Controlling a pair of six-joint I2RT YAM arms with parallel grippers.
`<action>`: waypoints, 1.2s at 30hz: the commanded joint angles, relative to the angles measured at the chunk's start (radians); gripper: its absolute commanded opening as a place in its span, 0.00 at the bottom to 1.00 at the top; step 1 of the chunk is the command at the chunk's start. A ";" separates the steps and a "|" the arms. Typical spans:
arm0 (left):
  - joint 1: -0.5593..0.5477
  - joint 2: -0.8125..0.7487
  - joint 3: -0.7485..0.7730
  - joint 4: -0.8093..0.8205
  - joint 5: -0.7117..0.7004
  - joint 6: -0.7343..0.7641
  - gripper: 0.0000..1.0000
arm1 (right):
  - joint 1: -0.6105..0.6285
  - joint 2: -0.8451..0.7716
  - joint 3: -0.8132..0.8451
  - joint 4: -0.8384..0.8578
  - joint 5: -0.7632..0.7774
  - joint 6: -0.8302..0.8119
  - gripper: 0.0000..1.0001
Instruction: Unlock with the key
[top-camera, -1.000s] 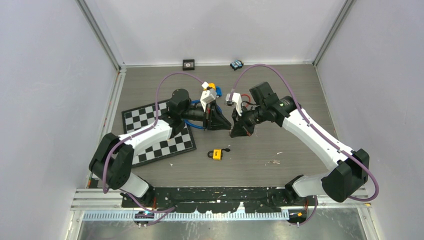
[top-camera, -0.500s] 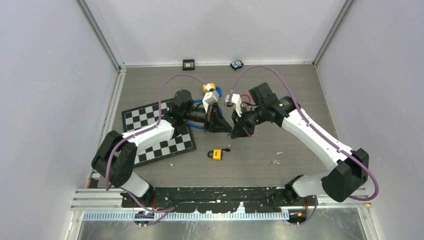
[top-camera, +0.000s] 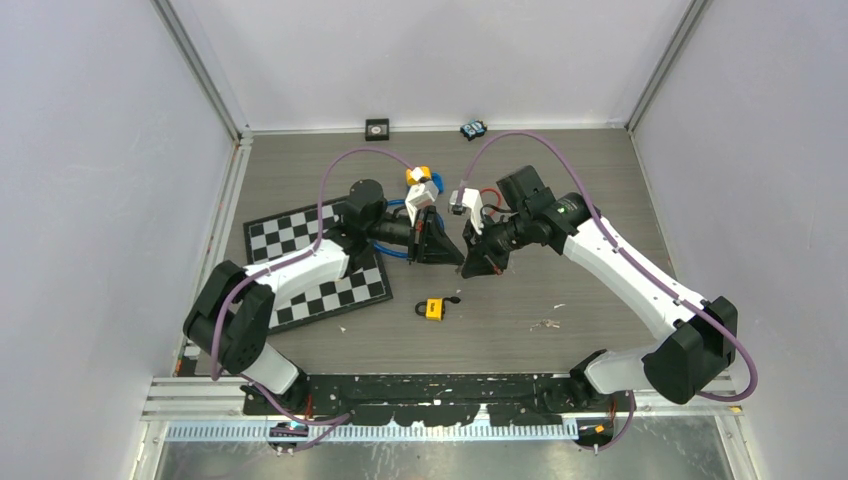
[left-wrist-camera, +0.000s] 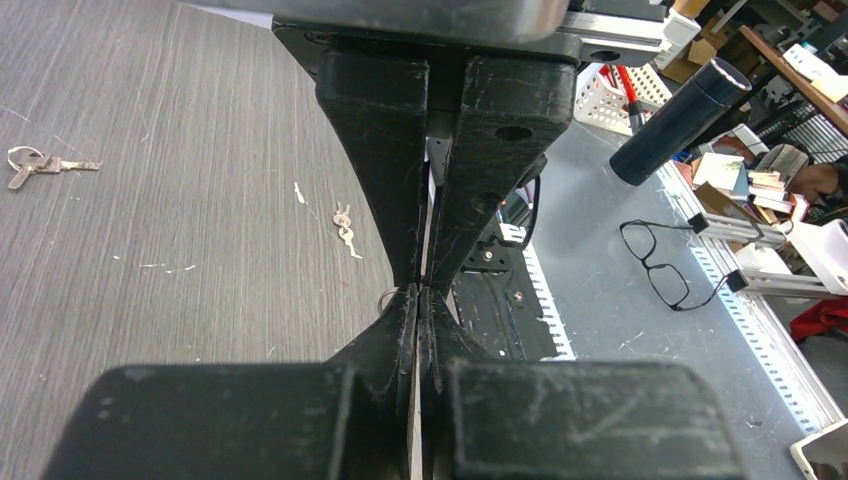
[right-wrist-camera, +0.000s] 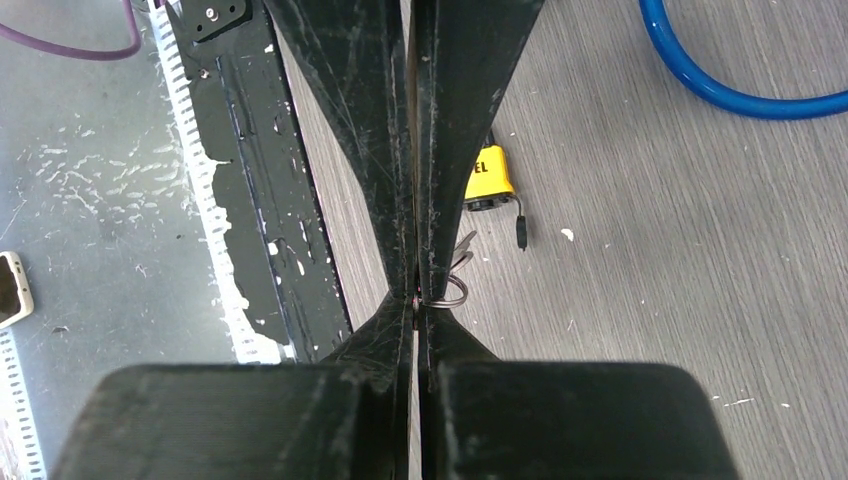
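A small yellow padlock (top-camera: 434, 309) lies on the grey table, in front of and below both grippers; it also shows in the right wrist view (right-wrist-camera: 488, 180). My left gripper (top-camera: 455, 259) and right gripper (top-camera: 470, 267) meet tip to tip above the table, both with jaws closed. A metal key ring (right-wrist-camera: 451, 291) with small keys sticks out right where the tips meet; in the left wrist view (left-wrist-camera: 388, 298) only an edge of the ring shows. I cannot tell which jaws carry most of it. My left gripper's (left-wrist-camera: 420, 292) and right gripper's (right-wrist-camera: 418, 297) tips press together.
A chessboard mat (top-camera: 300, 270) lies under the left arm. A blue cable (top-camera: 397, 246) loops beside the left gripper. A second set of keys (left-wrist-camera: 30, 162) and a tiny pair (left-wrist-camera: 345, 228) lie on the table. Small objects (top-camera: 377, 128) sit at the back wall.
One second ago the left wrist sat slightly higher and further left; it shifted down and right towards the right gripper. Over the last half second the left gripper's jaws closed.
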 joint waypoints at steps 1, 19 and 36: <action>-0.020 -0.012 -0.028 0.016 0.035 0.020 0.00 | 0.001 -0.010 0.020 0.084 0.015 0.029 0.06; 0.045 -0.047 -0.141 0.337 -0.081 -0.180 0.00 | -0.035 -0.070 -0.035 0.127 0.043 0.071 0.36; 0.051 -0.049 -0.193 0.530 -0.206 -0.363 0.00 | -0.044 -0.038 0.006 0.155 -0.043 0.095 0.38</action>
